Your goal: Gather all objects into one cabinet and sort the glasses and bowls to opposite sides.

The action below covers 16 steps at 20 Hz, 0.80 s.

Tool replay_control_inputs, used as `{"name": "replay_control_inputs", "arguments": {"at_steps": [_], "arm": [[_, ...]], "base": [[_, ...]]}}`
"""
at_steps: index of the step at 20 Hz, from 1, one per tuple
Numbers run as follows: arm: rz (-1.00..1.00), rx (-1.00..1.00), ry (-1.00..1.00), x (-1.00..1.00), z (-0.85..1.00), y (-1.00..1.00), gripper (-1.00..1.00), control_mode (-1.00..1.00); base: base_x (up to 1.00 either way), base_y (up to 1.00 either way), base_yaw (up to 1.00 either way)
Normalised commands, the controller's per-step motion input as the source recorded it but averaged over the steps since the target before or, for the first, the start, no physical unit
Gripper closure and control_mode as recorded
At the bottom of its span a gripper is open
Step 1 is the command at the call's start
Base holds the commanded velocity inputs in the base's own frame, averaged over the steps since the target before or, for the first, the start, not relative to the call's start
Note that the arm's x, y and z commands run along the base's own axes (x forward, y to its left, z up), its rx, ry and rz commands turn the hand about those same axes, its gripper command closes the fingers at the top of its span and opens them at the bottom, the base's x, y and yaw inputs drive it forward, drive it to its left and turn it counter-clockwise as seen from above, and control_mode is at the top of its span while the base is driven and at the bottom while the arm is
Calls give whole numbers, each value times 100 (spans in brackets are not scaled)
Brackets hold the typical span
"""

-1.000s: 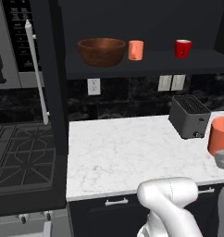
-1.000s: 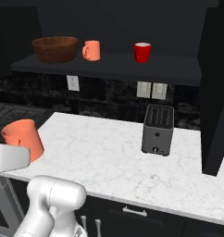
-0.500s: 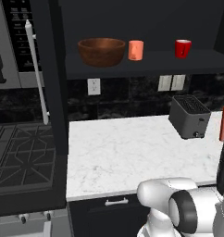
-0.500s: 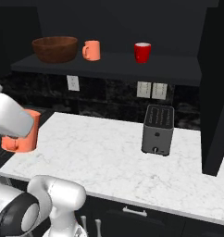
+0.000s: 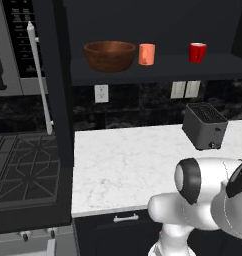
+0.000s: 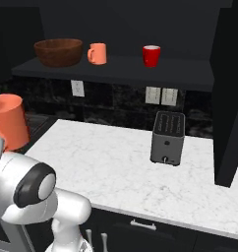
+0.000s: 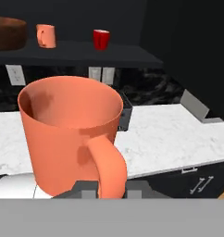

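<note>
My gripper (image 7: 110,187) is shut on the handle of the orange handled mug (image 7: 70,134), which it holds upright and which looks large and close in the hand view. The same mug (image 6: 8,120) hangs at the left edge of the right base view, over the counter's end. On the black cabinet's shelf board (image 5: 158,67) stand the wide brown wooden bowl (image 5: 109,54) at the left, the salmon-orange cup (image 5: 147,53) right beside it, and the red mug (image 5: 197,52) farther right, apart from both.
A grey toaster (image 5: 205,125) stands on the white marble counter (image 5: 128,165) under the shelf. A stove top (image 5: 23,170) lies left of the counter, below the oven's long pale handle (image 5: 39,75). A tall dark cabinet wall (image 6: 229,98) closes the right side.
The arm has folded back and carried the orange mug nearer the base. Bowl, cup and red mug on the shelf have not moved.
</note>
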Motion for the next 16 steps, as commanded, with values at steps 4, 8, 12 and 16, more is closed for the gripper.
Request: {"name": "replay_control_inputs", "arguments": {"at_steps": [4, 8, 12, 16], "arm": [[0, 0, 16, 43, 92, 0, 100, -100], [1, 10, 42, 27, 100, 0, 100, -100], [8, 10, 31, 11, 81, -1, 100, -100], [14, 2, 19, 24, 34, 0, 100, -100]], "base": [[0, 0, 0], [0, 0, 0], [0, 0, 0], [0, 0, 0]]}}
